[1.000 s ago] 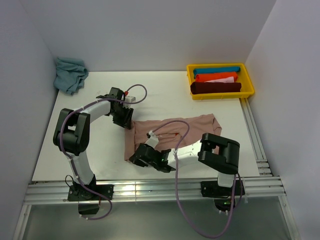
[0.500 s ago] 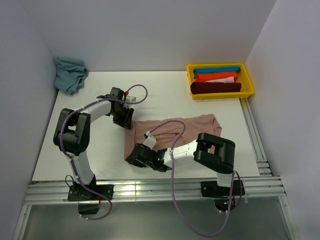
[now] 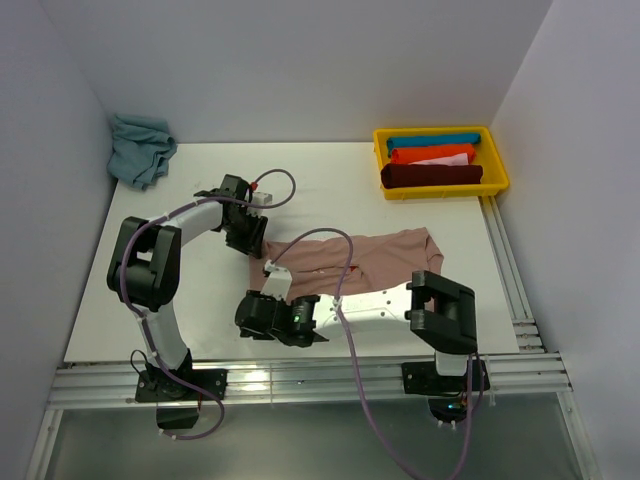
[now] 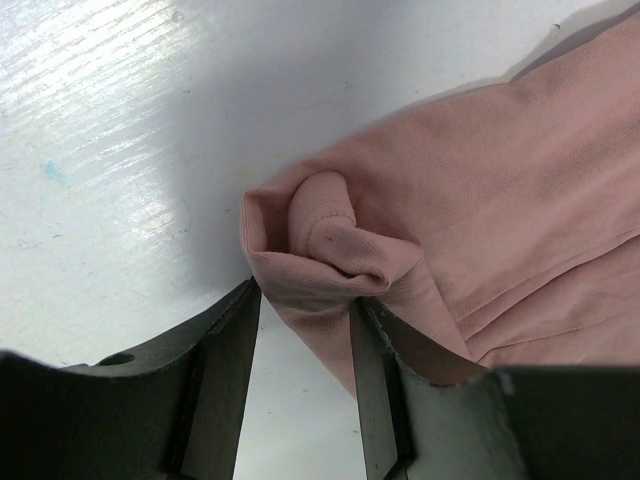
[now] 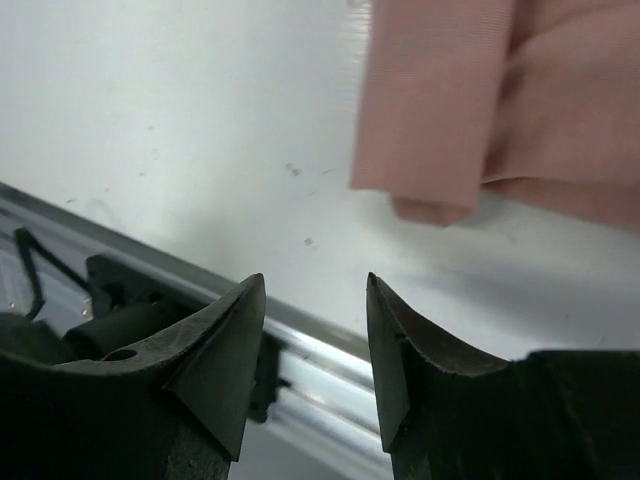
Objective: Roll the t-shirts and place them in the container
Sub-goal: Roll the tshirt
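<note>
A dusty pink t-shirt lies spread on the white table, right of centre. My left gripper is at its far left corner. In the left wrist view the shirt has a small rolled fold at that corner. The left gripper is open astride the fold, with bare table showing between the fingers. My right gripper is low near the table's front edge, just left of the shirt's near left corner. It is open and empty, and the shirt's corner lies ahead of its tips.
A yellow bin at the back right holds rolled teal, orange, white and dark red shirts. A crumpled blue-grey cloth sits in the back left corner. An aluminium rail runs along the front edge. White walls enclose three sides.
My right gripper has opened, let go of the shirt's near left corner and moved left off the cloth. The left gripper has stayed in place.
</note>
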You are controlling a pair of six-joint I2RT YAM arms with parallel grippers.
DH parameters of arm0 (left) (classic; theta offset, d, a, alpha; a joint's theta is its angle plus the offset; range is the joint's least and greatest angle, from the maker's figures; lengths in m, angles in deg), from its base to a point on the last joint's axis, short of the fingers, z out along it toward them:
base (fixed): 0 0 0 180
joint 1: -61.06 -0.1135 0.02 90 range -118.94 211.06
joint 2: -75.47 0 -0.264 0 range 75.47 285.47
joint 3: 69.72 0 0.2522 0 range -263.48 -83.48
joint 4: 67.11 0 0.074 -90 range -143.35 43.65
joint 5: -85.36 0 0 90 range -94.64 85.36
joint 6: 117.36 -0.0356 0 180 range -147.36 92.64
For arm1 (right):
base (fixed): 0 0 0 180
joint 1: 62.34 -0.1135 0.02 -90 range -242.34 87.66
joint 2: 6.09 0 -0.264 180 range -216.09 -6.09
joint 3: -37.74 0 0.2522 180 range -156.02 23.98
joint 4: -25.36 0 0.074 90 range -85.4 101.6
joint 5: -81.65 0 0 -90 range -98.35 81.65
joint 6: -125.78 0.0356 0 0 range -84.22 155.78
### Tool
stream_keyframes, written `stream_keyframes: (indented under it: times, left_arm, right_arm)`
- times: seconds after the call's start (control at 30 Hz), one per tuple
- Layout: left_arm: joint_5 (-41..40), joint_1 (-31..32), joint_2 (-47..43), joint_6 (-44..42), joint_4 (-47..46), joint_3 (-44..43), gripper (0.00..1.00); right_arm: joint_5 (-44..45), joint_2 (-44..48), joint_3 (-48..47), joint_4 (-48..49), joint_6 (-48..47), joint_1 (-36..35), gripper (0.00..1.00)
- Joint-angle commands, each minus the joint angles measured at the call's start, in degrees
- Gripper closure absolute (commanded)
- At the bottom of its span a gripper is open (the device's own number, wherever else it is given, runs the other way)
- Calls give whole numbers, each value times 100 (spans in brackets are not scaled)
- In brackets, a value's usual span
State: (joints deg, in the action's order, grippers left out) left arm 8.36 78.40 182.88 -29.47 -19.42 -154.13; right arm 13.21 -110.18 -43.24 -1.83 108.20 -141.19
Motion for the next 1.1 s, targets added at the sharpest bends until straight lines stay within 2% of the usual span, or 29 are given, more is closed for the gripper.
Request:
stream_keyframes:
  times: [0.0, 0.17, 0.27, 0.3, 0.6, 0.8, 0.9, 1.07]
  left_arm:
    - [-289, 6, 7, -53, 52, -89, 53]
    - [-289, 6, -19, -62, 70, -107, 53]
    - [-280, 6, -19, -62, 78, -98, 53]
    - [-289, 15, -36, -62, 78, -98, 53]
    - [-262, 23, -28, -44, 113, -133, 53]
    - [-254, 32, -72, -53, 122, -142, 53]
    - [-253, 32, -72, -44, 140, -151, 53]
    - [-262, 41, -63, -44, 140, -159, 53]
  right_arm:
    - [576, 364, -641, -871, -298, -104, 48]
    - [981, -154, -1494, -1539, -833, 167, 49]
    - [1174, -864, -2179, -1925, -1089, 352, 50]
    - [1236, -1015, -2538, -2057, -1125, 396, 50]
    - [1649, -2220, -3717, -2831, -1248, 625, 48]
    - [1535, -2501, -3859, -3016, -1196, 581, 46]
    - [1684, -2633, -4052, -3550, -1003, 493, 45]
    - [1860, -2616, -4097, -3710, -914, 370, 43]
